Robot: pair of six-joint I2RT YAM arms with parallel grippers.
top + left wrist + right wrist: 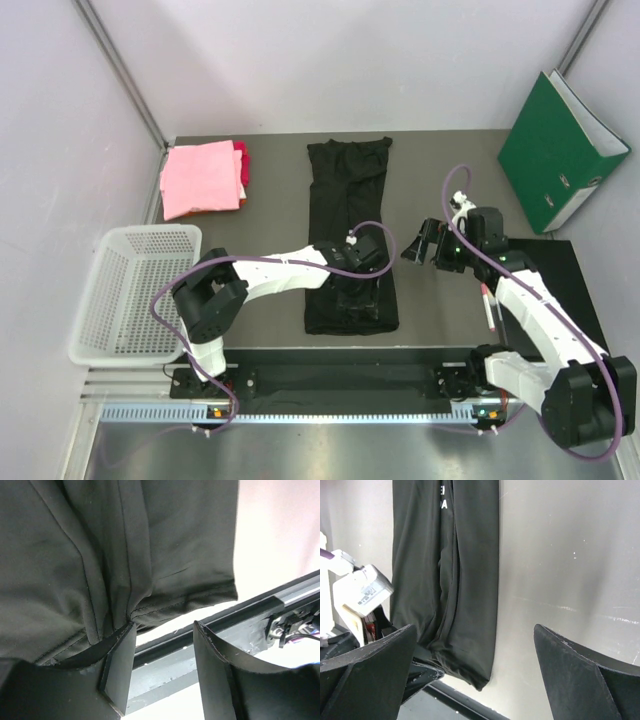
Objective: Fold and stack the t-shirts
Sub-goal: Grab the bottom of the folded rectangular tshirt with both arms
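A black t-shirt (350,200) lies folded into a long narrow strip down the middle of the table, with white lettering (443,495) showing on it in the right wrist view. My left gripper (358,292) is at its near end. In the left wrist view the left gripper (164,624) has its jaws apart, one fingertip (131,627) touching the bunched hem of the shirt (150,545), and no cloth in the gap. My right gripper (420,245) hangs wide open just right of the strip, holding nothing (475,627). A light pink shirt (198,180) lies folded at the back left on a darker pink-red one (242,163).
A white mesh basket (100,300) stands at the left edge. A green binder (560,150) leans at the back right. A metal rail (225,615) runs along the table's near edge, close under the shirt's hem.
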